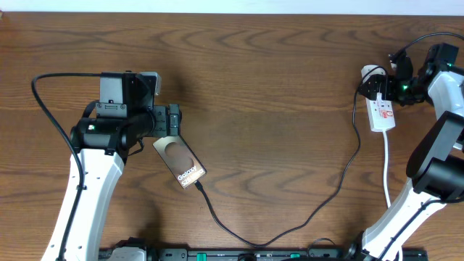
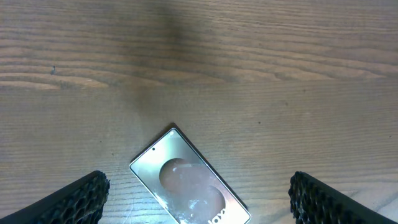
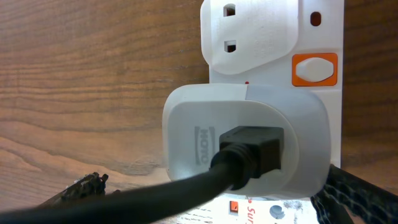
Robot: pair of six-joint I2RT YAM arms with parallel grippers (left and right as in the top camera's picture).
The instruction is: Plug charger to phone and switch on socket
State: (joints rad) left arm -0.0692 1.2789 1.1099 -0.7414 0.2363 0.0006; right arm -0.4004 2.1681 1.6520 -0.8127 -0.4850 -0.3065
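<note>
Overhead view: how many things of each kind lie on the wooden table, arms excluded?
Flat dark smartphone with white Galaxy lettering: 1
Narrow white power strip with red marks: 1
Thin black charger cable: 1
White power-strip cord: 1
Total: 4

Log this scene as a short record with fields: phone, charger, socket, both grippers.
phone: flat on the table, Galaxy end toward the cable
charger: black cable runs from the phone's end to a white adapter in the socket; seating at the phone unclear
socket: white strip, orange switch beside the adapter
left gripper: open, over the phone
right gripper: open, fingers either side of the adapter
</note>
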